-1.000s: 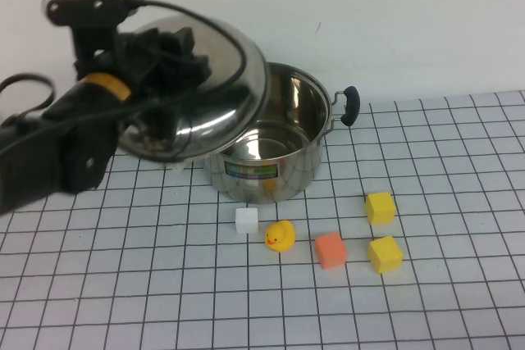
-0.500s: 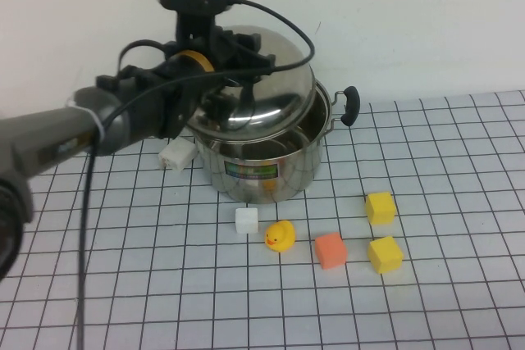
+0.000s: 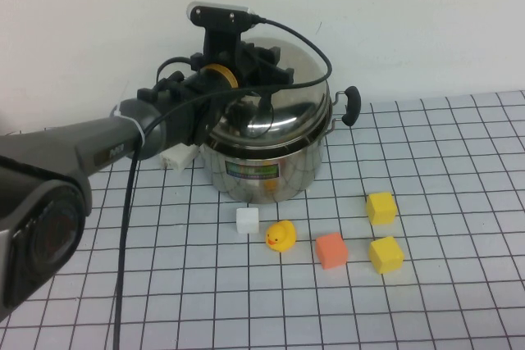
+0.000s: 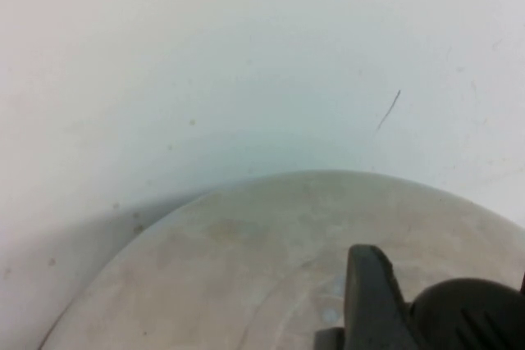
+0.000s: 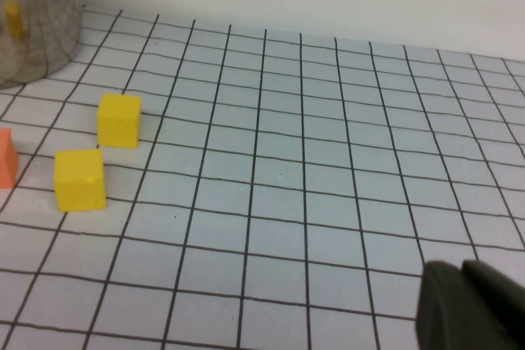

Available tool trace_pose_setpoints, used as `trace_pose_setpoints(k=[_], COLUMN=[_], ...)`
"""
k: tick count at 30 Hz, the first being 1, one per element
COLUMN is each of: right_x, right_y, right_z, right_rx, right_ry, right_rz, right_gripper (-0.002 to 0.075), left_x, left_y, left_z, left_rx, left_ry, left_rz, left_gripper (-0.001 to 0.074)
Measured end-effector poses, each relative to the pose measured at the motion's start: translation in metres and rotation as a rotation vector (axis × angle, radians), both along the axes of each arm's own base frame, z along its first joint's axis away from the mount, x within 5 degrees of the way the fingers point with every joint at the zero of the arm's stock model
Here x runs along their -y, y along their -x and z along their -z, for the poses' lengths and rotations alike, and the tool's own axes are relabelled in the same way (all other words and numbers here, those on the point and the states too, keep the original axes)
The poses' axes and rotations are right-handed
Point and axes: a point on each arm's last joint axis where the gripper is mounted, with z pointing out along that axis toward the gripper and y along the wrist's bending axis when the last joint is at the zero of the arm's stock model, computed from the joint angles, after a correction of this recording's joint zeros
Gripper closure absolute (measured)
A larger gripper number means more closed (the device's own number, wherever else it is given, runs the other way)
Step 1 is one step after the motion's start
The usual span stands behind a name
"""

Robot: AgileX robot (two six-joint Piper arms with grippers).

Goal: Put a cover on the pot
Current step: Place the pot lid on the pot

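The shiny steel pot [image 3: 264, 171], with a green-red label and a black side handle [image 3: 351, 105], stands at the back of the grid mat. The domed steel lid [image 3: 283, 104] lies over the pot's opening, its edge at the rim. My left gripper [image 3: 246, 70] is above it, shut on the lid's black knob. In the left wrist view the lid [image 4: 246, 268] fills the lower part, with one finger [image 4: 369, 293] against the knob [image 4: 467, 317]. My right gripper [image 5: 472, 301] is shut and empty, low over the mat to the right of the pot [image 5: 33, 22].
In front of the pot lie a white cube [image 3: 246, 220], a yellow duck [image 3: 280, 236], an orange cube [image 3: 330, 249] and two yellow cubes [image 3: 380, 207] [image 3: 385, 253]. A white block [image 3: 176, 156] sits left of the pot. A white wall stands close behind.
My left arm carried the lid rightward from beside the pot and lowered it over the opening. The pot's inside is now hidden. The blocks and duck have not moved.
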Motion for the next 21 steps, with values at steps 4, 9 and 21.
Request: trace_pose_setpoints(k=[4, 9, 21], right_x=[0.0, 0.0, 0.0], right_y=[0.0, 0.0, 0.0], right_z=[0.0, 0.0, 0.0], right_rx=[0.0, 0.0, 0.0], right_ry=[0.0, 0.0, 0.0], right_rz=[0.0, 0.0, 0.0], right_gripper=[0.0717, 0.0717, 0.0717], left_x=[0.0, 0.001, 0.003], left_y=[-0.002, -0.003, -0.006], left_z=[0.011, 0.02, 0.024], left_rx=[-0.02, -0.032, -0.021], left_ry=[0.016, 0.018, 0.084], left_rz=[-0.008, -0.009, -0.01], left_gripper=[0.0423, 0.0423, 0.0423])
